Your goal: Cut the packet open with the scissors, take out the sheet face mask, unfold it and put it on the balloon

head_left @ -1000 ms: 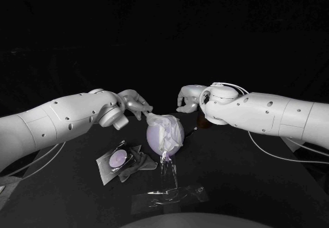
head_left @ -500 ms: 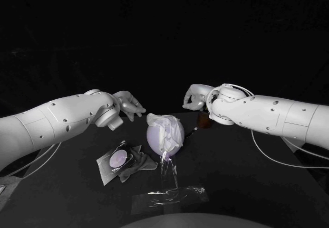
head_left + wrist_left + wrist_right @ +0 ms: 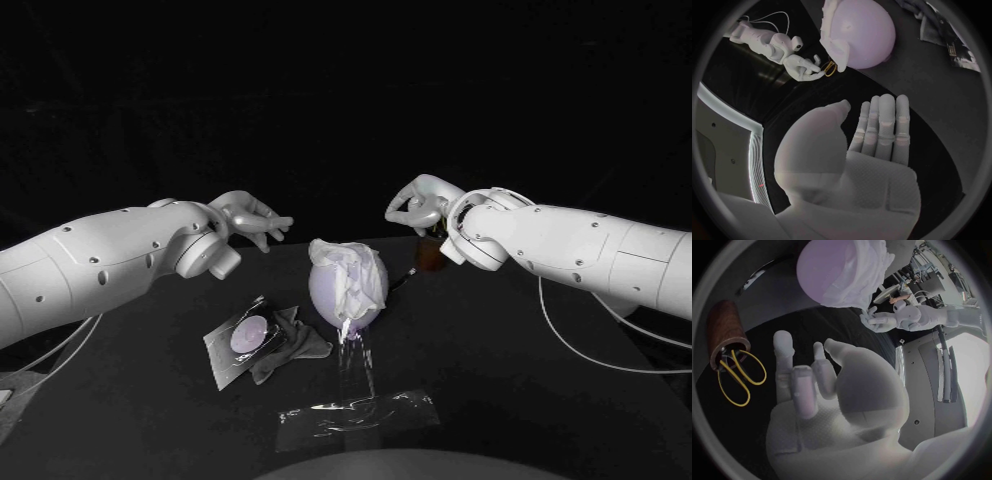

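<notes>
White sheet face mask (image 3: 343,258) is draping the pale lilac balloon (image 3: 325,292) at worktop (image 3: 490,360) centre; the task is appearing nearly complete. Left hand (image 3: 248,218), fingers (image 3: 882,125) extended, and right hand (image 3: 418,205), fingers loosely bent, are hovering, holding nothing.

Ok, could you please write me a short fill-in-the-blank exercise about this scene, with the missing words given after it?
1. The white sheet mask is draped over the ____.
2. The brown holder contains the yellow-handled ____.
3. The packet lies flat on the black ____.
4. The left hand holds ____.
Missing words: balloon, scissors, table, nothing.
</notes>
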Robot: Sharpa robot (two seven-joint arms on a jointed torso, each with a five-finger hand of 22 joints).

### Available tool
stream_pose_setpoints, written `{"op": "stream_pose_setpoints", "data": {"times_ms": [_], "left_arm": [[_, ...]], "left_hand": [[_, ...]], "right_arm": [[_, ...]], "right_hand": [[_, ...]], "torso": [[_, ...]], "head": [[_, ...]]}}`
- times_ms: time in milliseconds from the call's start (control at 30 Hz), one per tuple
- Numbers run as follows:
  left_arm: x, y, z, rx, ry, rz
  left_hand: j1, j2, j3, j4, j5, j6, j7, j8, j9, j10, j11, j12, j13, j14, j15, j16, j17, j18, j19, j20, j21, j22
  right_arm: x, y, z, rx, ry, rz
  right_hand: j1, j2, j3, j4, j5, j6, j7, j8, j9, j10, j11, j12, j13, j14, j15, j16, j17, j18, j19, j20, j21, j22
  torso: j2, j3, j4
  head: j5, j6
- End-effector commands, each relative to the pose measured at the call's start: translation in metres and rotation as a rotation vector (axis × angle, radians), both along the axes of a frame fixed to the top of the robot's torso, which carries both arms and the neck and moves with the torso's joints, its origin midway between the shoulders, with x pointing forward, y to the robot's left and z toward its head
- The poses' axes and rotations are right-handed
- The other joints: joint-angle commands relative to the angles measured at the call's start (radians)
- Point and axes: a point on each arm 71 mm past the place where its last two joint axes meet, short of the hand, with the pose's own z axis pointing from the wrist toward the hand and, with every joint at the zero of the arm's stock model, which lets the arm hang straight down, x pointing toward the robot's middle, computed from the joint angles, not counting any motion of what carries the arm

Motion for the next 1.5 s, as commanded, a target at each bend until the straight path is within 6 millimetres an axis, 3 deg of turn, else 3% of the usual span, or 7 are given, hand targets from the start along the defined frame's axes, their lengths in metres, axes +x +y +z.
{"op": "stream_pose_setpoints", "data": {"times_ms": [33, 333, 933, 1100, 1233, 1333, 1500], "left_arm": [[-0.008, -0.007, 0.001, -0.184, 0.013, -0.009], [-0.029, -0.018, -0.018, -0.281, 0.085, -0.029], [-0.036, -0.031, -0.022, -0.185, 0.089, -0.060], [-0.038, -0.035, -0.022, -0.161, 0.086, -0.066], [-0.039, -0.036, -0.021, -0.145, 0.082, -0.074], [-0.041, -0.037, -0.021, -0.133, 0.075, -0.081], [-0.043, -0.037, -0.019, -0.120, 0.065, -0.095]], "left_hand": [[-0.006, -0.018, -0.020, -0.002, 0.001, 0.010, -0.004, 0.005, -0.005, 0.004, -0.001, 0.002, -0.002, -0.017, -0.001, -0.012, -0.008, 0.011, -0.003, 0.009, -0.015, -0.007], [0.059, -0.050, -0.072, -0.008, 0.001, -0.003, -0.001, -0.014, -0.027, -0.015, 0.003, -0.015, -0.013, -0.039, 0.003, -0.043, -0.032, 0.013, -0.008, 0.022, -0.053, -0.032], [0.079, -0.027, -0.179, -0.003, 0.002, 0.004, -0.004, -0.012, -0.044, -0.006, -0.003, 0.035, 0.008, 0.009, -0.004, 0.024, -0.019, 0.015, 0.043, 0.008, -0.038, -0.030], [0.102, -0.008, -0.230, -0.001, 0.003, 0.023, -0.028, 0.008, -0.047, 0.029, -0.037, 0.166, 0.084, 0.051, -0.033, 0.091, 0.000, 0.015, 0.082, -0.013, 0.001, -0.010], [0.115, 0.002, -0.253, -0.003, 0.003, 0.030, -0.038, 0.018, -0.049, 0.020, -0.046, 0.252, 0.141, 0.071, -0.045, 0.129, 0.012, 0.015, 0.100, -0.026, 0.029, 0.006], [0.130, 0.022, -0.286, -0.005, 0.002, 0.052, -0.054, 0.038, -0.053, 0.006, -0.067, 0.424, 0.256, 0.185, -0.065, 0.238, 0.226, 0.015, 0.121, -0.045, 0.078, 0.035], [0.175, 0.044, -0.297, -0.005, 0.003, 0.086, -0.074, 0.061, -0.056, -0.032, -0.084, 0.569, 0.359, 0.260, -0.081, 0.306, 0.382, 0.015, 0.124, -0.058, 0.117, 0.061]], "right_arm": [[0.000, 0.009, 0.002, 0.099, -0.007, 0.054], [0.004, 0.028, -0.005, 0.074, 0.038, 0.140], [0.004, 0.056, -0.016, -0.051, 0.137, 0.265], [0.005, 0.058, -0.015, -0.060, 0.134, 0.263], [0.007, 0.058, -0.013, -0.065, 0.132, 0.260], [0.008, 0.058, -0.012, -0.067, 0.131, 0.259], [0.008, 0.059, -0.011, -0.072, 0.137, 0.263]], "right_hand": [[0.010, 0.003, -0.006, -0.004, -0.002, 0.009, -0.001, -0.007, -0.002, 0.026, 0.000, 0.030, 0.110, 0.065, -0.007, 0.011, 0.148, -0.012, 0.014, -0.001, 0.021, 0.014], [0.016, 0.002, -0.023, -0.012, -0.003, 0.008, 0.000, -0.027, -0.009, 0.046, 0.002, 0.087, 0.154, 0.082, -0.005, 0.029, 0.194, -0.018, 0.032, -0.001, 0.056, 0.039], [-0.032, -0.045, -0.131, 0.019, -0.004, -0.007, -0.001, -0.079, -0.031, 0.109, 0.004, 0.230, 0.261, 0.107, -0.002, 0.051, 0.260, -0.042, 0.110, 0.000, 0.204, 0.126], [-0.032, -0.044, -0.151, 0.029, -0.004, -0.003, -0.002, -0.083, -0.033, 0.109, 0.003, 0.230, 0.261, 0.107, -0.003, 0.051, 0.260, -0.047, 0.128, 0.000, 0.238, 0.145], [-0.030, -0.041, -0.159, 0.033, -0.004, 0.000, -0.002, -0.085, -0.034, 0.109, 0.003, 0.230, 0.261, 0.107, -0.003, 0.051, 0.260, -0.050, 0.135, 0.000, 0.252, 0.153], [-0.030, -0.038, -0.163, 0.037, -0.004, 0.003, -0.002, -0.086, -0.035, 0.109, 0.004, 0.230, 0.261, 0.107, -0.003, 0.051, 0.260, -0.051, 0.139, 0.000, 0.259, 0.157], [-0.025, -0.024, -0.168, 0.044, -0.004, 0.018, -0.001, -0.082, -0.033, 0.109, 0.004, 0.230, 0.261, 0.107, -0.003, 0.051, 0.260, -0.052, 0.143, 0.000, 0.267, 0.163]], "torso": [[0.002, 0.0012, 0.0033], [0.011, -0.0029, 0.0058], [0.037, -0.0049, 0.0104], [0.048, -0.0059, 0.0114], [0.054, -0.0066, 0.0120], [0.059, -0.0078, 0.0123], [0.064, -0.0090, 0.0131]], "head": [[0.000, 0.003], [-0.003, 0.010], [-0.009, 0.032], [-0.010, 0.038], [-0.009, 0.038], [-0.011, 0.039], [-0.011, 0.038]]}}
